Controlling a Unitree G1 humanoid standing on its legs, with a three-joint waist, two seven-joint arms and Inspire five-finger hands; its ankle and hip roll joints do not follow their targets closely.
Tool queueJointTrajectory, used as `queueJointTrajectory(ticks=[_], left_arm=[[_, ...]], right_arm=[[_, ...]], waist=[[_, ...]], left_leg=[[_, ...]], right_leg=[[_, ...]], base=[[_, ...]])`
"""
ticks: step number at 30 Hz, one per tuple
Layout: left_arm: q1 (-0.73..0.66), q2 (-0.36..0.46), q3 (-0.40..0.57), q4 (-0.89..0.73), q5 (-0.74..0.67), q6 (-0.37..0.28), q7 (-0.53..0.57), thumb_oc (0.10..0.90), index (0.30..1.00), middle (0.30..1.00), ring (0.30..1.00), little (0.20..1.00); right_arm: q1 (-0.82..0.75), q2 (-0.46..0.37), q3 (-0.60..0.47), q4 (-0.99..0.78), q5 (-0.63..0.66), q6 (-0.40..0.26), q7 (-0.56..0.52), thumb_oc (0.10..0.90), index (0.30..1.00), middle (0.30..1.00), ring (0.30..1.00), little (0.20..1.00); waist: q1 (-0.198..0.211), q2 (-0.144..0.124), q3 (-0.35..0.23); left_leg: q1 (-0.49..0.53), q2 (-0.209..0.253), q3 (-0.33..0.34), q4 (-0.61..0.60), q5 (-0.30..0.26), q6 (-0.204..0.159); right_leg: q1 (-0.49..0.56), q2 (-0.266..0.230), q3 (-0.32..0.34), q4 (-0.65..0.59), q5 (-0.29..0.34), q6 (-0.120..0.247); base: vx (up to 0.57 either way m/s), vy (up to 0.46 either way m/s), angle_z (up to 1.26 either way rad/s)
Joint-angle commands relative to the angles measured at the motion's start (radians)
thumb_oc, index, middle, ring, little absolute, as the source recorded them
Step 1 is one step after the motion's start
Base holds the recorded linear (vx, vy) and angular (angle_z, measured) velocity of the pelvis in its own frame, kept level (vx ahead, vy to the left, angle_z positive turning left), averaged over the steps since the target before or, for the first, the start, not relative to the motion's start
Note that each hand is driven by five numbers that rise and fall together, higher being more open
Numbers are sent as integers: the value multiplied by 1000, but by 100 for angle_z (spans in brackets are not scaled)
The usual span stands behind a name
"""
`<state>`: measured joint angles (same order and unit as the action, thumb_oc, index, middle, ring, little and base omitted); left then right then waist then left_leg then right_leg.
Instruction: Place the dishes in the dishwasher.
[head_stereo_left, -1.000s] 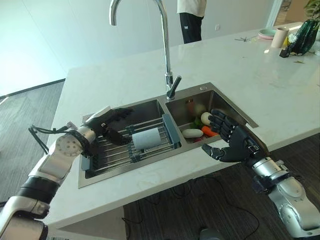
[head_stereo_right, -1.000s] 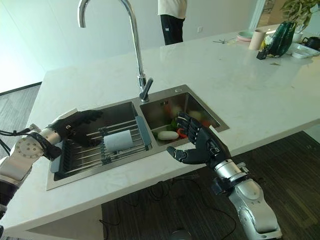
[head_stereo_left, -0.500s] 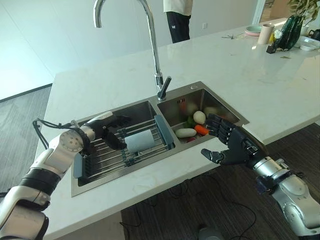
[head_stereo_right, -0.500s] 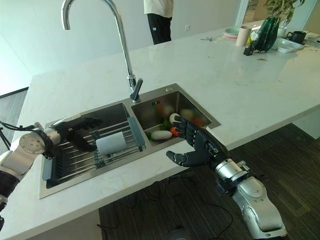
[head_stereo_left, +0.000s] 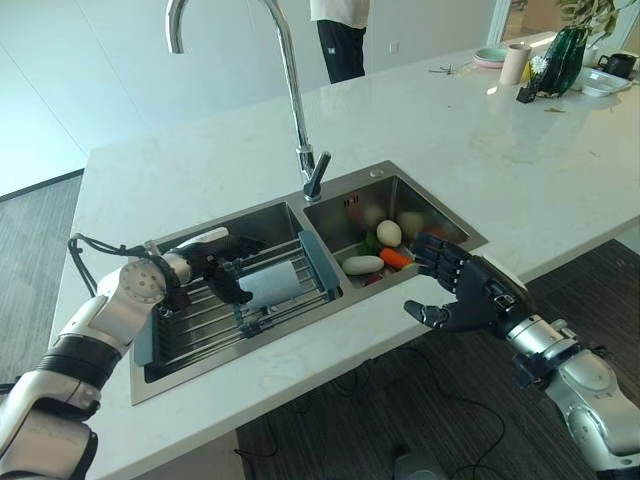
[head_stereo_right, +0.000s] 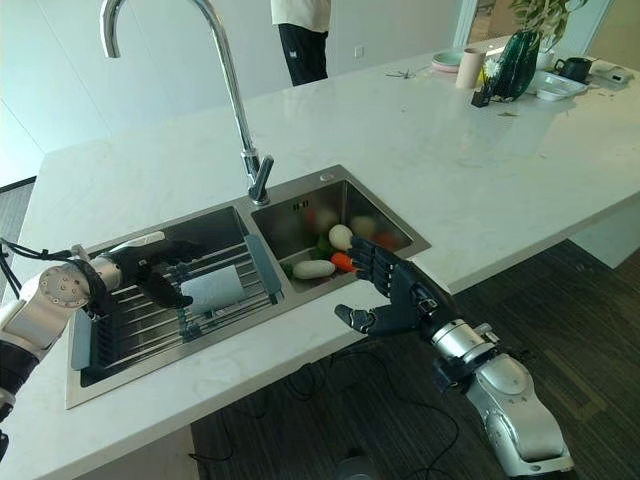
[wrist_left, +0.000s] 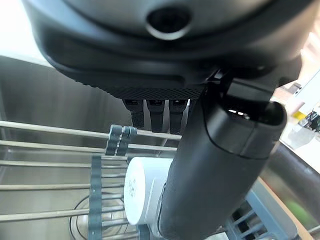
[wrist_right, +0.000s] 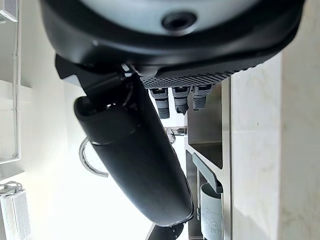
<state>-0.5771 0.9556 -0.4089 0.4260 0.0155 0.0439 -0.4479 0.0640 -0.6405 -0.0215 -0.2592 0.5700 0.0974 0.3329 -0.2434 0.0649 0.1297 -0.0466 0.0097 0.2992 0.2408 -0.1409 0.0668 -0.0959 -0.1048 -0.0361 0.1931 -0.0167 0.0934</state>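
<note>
A white cup (head_stereo_left: 270, 285) lies on its side on a wire rack (head_stereo_left: 205, 315) in the left bowl of a steel sink (head_stereo_left: 395, 185). The sink sits in a pale worktop (head_stereo_left: 480, 140).

The left robot hand (head_stereo_left: 222, 275) is right by the cup, on the cup's left side. Its fingers (wrist_left: 156, 112) reach over the rack and its thumb (wrist_left: 215, 175) lies along the cup. The robot hand is partly open. I cannot tell if it is truly gripping the cup or just touching it.

The right robot hand (head_stereo_left: 465, 295) hangs at the front edge of the worktop, by the right bowl of the sink. Its fingers are spread out and relaxed, and it holds nothing. It is well apart from the cup.

In the right bowl lie some vegetables: a long white one (head_stereo_left: 362, 264), an orange carrot (head_stereo_left: 395, 257), a round pale one (head_stereo_left: 389, 233) and something green (head_stereo_left: 368, 243).

A tall curved tap (head_stereo_left: 290, 90) stands behind the sink, between the two bowls.

Far back on the worktop are a pale cup (head_stereo_left: 516, 62), a plate (head_stereo_left: 490, 57), a dark green vase (head_stereo_left: 557, 60) and a white dish (head_stereo_left: 603, 85). A person (head_stereo_left: 338, 35) stands behind the worktop.
</note>
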Motion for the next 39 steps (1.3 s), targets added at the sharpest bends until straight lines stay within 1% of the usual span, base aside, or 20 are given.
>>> queueJointTrajectory(ticks=[1, 8, 24, 29, 39], left_arm=[[-187, 10, 10, 28, 13, -7, 3, 800, 900, 900, 900, 900], [-214, 16, -22, 67, -10, 13, -64, 800, 900, 900, 900, 900], [-233, -9, -34, 114, 17, 12, -58, 800, 900, 900, 900, 900], [-234, -23, -37, 113, 17, 20, -53, 800, 900, 900, 900, 900], [-226, -44, -39, 121, 30, 14, -59, 800, 900, 900, 900, 900]], right_arm=[[-129, -37, -72, -71, 23, -68, 13, 800, 900, 900, 900, 900], [-128, -51, -62, -68, 18, -50, 17, 800, 900, 900, 900, 900], [-125, -51, -62, -68, 20, -44, 27, 800, 900, 900, 900, 900], [-126, -45, -54, -67, 12, -45, 27, 800, 900, 900, 900, 900], [-117, -40, -52, -65, 10, -52, 37, 800, 900, 900, 900, 900]], waist=[[16, 34, -54], [10, 37, -51], [5, 26, -54], [2, 25, -53], [-6, 24, -53]], left_leg=[[60, 16, 3, 59, -178, -46], [58, 16, 11, 59, -178, -45], [59, 18, 20, 59, -179, -43], [60, 18, 21, 59, -179, -41], [63, 19, 29, 59, -181, -38]], right_leg=[[-17, 46, -38, 107, -166, 52], [-19, 44, -36, 107, -164, 56], [-19, 45, -38, 107, -164, 55], [-19, 48, -33, 107, -164, 53], [-20, 51, -28, 107, -164, 53]], base=[[0, 0, 0], [-20, 5, -1], [-2, 1, 0], [0, 0, 0], [7, -7, -4]])
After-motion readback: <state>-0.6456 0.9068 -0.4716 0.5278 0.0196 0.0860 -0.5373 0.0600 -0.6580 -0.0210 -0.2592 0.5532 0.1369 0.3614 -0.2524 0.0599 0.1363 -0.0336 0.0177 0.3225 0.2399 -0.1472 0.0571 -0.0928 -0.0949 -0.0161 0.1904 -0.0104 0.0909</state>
